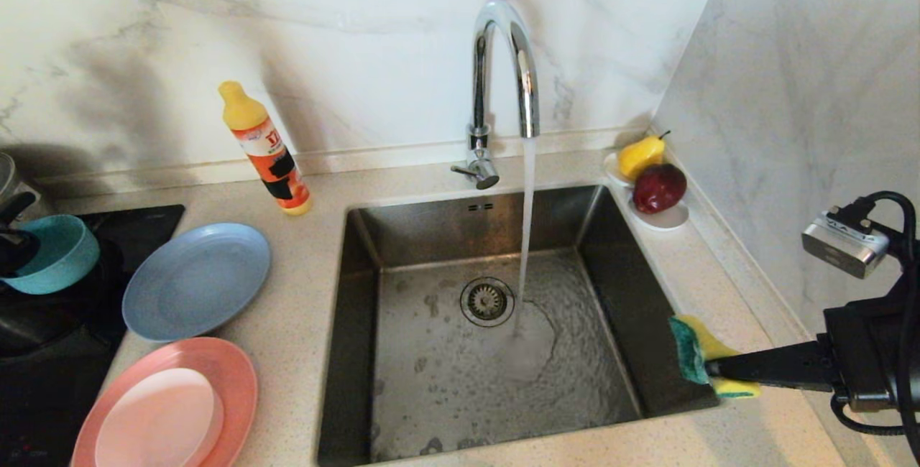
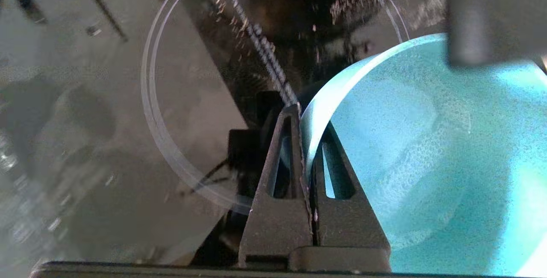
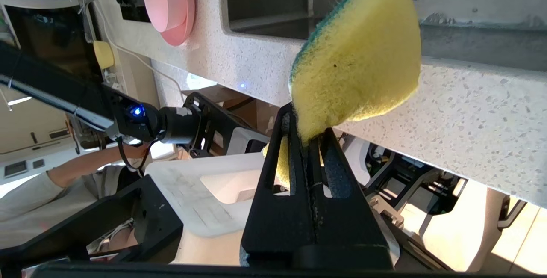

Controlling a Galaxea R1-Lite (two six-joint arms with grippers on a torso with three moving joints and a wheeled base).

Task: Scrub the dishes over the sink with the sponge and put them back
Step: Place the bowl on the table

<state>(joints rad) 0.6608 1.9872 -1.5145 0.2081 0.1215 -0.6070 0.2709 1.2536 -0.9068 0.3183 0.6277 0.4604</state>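
Note:
My left gripper point(image 2: 308, 129) is shut on the rim of the teal bowl point(image 2: 427, 149), one finger inside and one outside. In the head view that teal bowl point(image 1: 49, 253) hangs at the far left above the black cooktop point(image 1: 136, 226). My right gripper point(image 1: 708, 368) is shut on the yellow and green sponge point(image 1: 701, 352), held at the sink's point(image 1: 359, 294) front right corner. The sponge point(image 3: 359, 51) bulges out past the fingertips. A grey-blue plate point(image 1: 195, 280) lies on the counter left of the sink. In front of it a pale pink bowl point(image 1: 158, 420) sits in a salmon-pink plate point(image 1: 237, 381).
Water runs from the chrome tap point(image 1: 503, 72) into the basin beside the drain point(image 1: 487, 302). A yellow and orange detergent bottle point(image 1: 266, 151) stands behind the plates. A white saucer point(image 1: 668, 217) with a red apple and a yellow pear sits at the back right corner, by the side wall.

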